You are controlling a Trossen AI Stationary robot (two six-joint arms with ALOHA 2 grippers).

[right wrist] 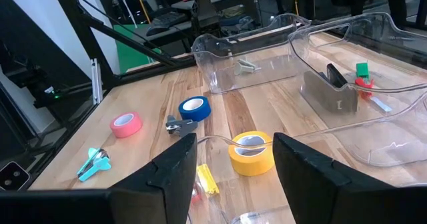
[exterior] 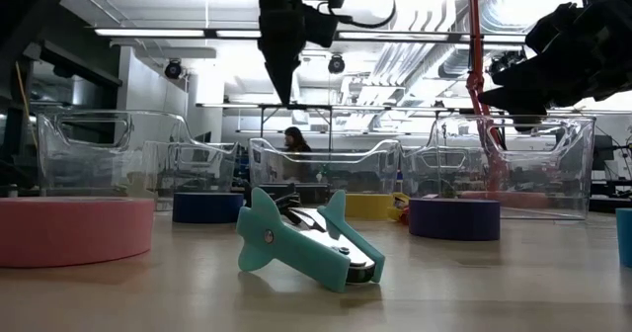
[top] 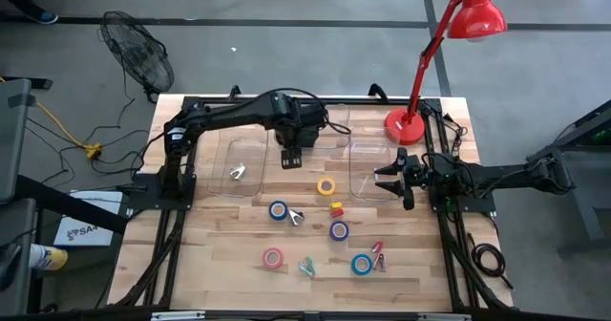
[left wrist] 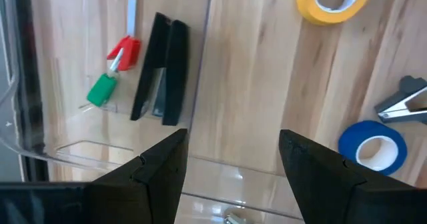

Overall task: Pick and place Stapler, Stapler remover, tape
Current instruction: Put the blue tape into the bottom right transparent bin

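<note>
Stapler (left wrist: 160,69) is lying flat inside the middle clear bin (top: 336,141), beside a red-and-green clip item (left wrist: 115,71); judged already placed. It is rigid, dense and smooth black; if a regrip is needed, it is best taken across the narrow body at mid-length.

Tape rolls are still loose on the table: yellow (top: 326,186), blue (top: 278,210), purple (top: 339,230), pink (top: 273,258), teal-blue (top: 361,264). They are judged light, stiff rings that slide easily; each is best pinched across the wall, one finger in the open centre.

Staple removers are scattered: a teal one (top: 306,267) near the front edge, a metal one (top: 295,217) touching the blue roll, a red one (top: 377,255) by the teal-blue roll, and one (top: 237,173) already in the left bin (top: 221,161). They are small, hinged and springy, so slipping is likely unless gripped on the flat wings.

Left gripper (left wrist: 230,159) is held above the middle bin's near wall, fingers spread, nothing held. Right gripper (right wrist: 233,159) is parked over the right bin (top: 368,168), fingers apart, empty.

The surface is bare wood slats, flat and low-friction. Bin walls are transparent and easily clipped. A red desk lamp (top: 449,44) stands at the back right corner. A fan (top: 139,52) and cables are seen on the floor; a person is visible far behind in the low view.
</note>
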